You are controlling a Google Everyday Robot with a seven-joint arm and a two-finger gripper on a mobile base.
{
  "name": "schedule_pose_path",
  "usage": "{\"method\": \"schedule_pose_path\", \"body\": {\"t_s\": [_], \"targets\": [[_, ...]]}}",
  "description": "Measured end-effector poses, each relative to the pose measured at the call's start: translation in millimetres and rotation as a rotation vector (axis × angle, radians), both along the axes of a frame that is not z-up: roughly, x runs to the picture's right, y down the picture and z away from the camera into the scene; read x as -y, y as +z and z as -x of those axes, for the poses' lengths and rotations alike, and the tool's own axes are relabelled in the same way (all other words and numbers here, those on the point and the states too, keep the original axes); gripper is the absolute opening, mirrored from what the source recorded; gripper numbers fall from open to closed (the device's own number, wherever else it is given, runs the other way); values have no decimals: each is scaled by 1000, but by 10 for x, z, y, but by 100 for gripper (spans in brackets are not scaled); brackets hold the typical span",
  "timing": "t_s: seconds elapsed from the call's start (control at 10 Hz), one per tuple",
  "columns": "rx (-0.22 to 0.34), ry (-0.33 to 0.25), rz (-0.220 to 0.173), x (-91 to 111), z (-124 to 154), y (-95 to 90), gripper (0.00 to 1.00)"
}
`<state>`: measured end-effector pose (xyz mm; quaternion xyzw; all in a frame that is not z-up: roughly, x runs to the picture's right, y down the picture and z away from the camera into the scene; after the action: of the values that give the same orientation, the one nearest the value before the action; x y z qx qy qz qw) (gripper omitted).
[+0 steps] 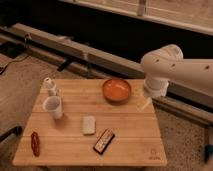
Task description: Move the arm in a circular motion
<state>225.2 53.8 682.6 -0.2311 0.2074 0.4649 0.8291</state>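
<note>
The arm [175,67] is a thick cream-white body of rounded segments with small dark screw holes. It reaches in from the right edge and bends down at a rounded joint over the table's far right corner. Its gripper [146,103] hangs below that joint, just right of an orange bowl [116,90] and well above the table's right edge. Nothing shows in its grasp.
On the wooden table [130,125] stand a white cup [53,106] and a small bottle [49,86] at the left. A pale block [89,125], a dark bar [104,141] and a red item [35,143] lie toward the front. A low ledge [75,47] runs behind.
</note>
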Motion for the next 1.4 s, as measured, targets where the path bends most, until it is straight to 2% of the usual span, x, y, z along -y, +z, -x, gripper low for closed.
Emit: {"method": "schedule_pose_path", "body": {"t_s": [0.2, 0.3, 0.6, 0.8, 1.0, 1.2, 1.4], "targets": [[-14, 1, -7, 292, -5, 343, 80], [-9, -2, -12, 417, 90, 480, 80], [37, -31, -30, 751, 650, 843, 80], [70, -56, -38, 897, 964, 996, 80], [135, -109, -50, 1062, 1401, 1169, 80], [205, -165, -61, 1146, 1674, 1251, 80], [279, -220, -73, 1153, 1837, 1222, 80]]}}
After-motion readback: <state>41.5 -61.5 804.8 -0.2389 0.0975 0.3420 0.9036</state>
